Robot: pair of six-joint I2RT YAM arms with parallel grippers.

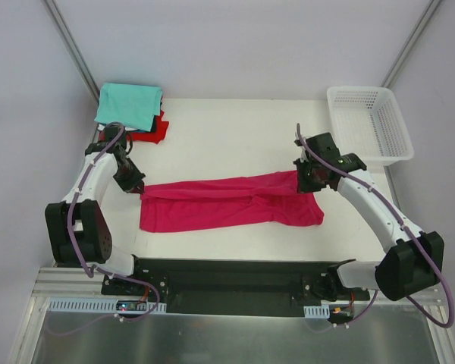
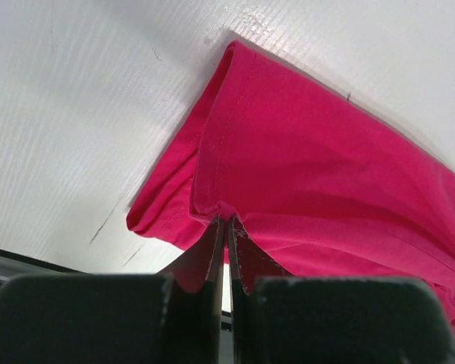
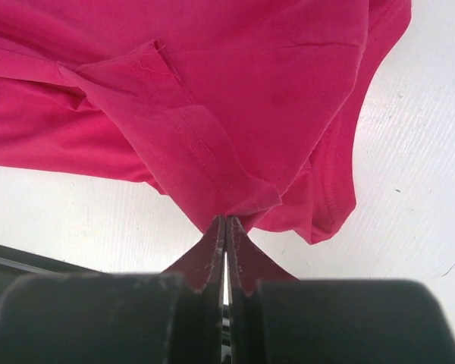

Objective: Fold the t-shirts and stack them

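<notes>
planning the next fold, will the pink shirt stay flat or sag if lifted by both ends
Probably sags: the pink shirt bunches into soft creases where the right tool pinches it. Likely light, since the left tool holds it by a thin hem pinch.

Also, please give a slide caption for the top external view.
The left pincer and right pincer hold opposite ends of the magenta t-shirt stretched on the table.
</notes>
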